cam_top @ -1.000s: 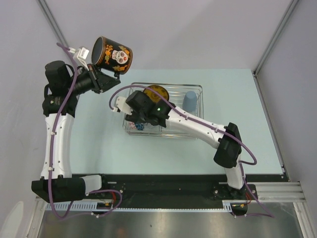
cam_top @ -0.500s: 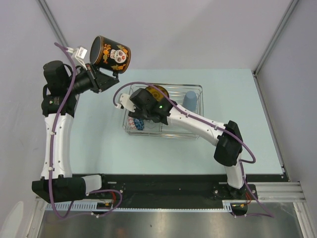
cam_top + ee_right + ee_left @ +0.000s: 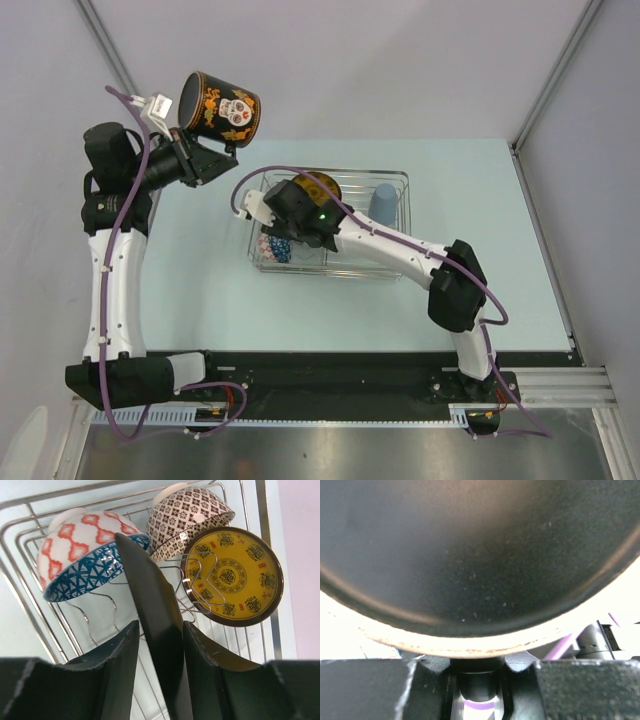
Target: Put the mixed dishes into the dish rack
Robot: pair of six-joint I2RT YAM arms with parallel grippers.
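Observation:
My left gripper [image 3: 203, 152] is shut on the handle of the black skull-printed mug [image 3: 220, 108] and holds it high above the table's far left. In the left wrist view the mug's dark body [image 3: 480, 555] fills the frame above my gripper [image 3: 477, 680]. My right gripper [image 3: 272, 238] is over the left end of the dish rack [image 3: 400, 176], closing on a dark flat plate [image 3: 156, 630] seen edge-on. In the rack are a blue-patterned bowl [image 3: 85, 562], a reddish-white patterned bowl [image 3: 190, 517], a round yellow-motif plate [image 3: 235, 575] and a light-blue cup [image 3: 384, 200].
The rack's wire prongs [image 3: 197, 587] stand close around the dark plate. Bare pale-green table [image 3: 480, 220] lies right and in front of the rack. Grey walls and metal frame posts [image 3: 555, 75] close off the back and sides.
My left gripper has kept the mug almost still. My right gripper has shifted a little lower, closing on the dark plate.

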